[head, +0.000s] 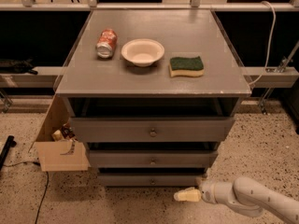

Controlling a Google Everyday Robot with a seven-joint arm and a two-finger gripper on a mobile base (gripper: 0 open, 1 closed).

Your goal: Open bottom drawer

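The bottom drawer (140,179) is the lowest, narrowest grey front of the cabinet, with a small round knob (152,181) at its centre. It looks closed or nearly so. My gripper (186,195) reaches in from the lower right, low above the floor, just below and right of the drawer's front. Its pale fingertips point left and touch nothing. The mid drawer (152,159) and the top drawer (152,129) sit above, each with a knob.
On the grey cabinet top (205,85) lie a red soda can (106,43), a white bowl (142,52) and a green-and-yellow sponge (186,66). An open cardboard box (60,148) stands on the speckled floor to the left. A black cable (44,190) runs over the floor.
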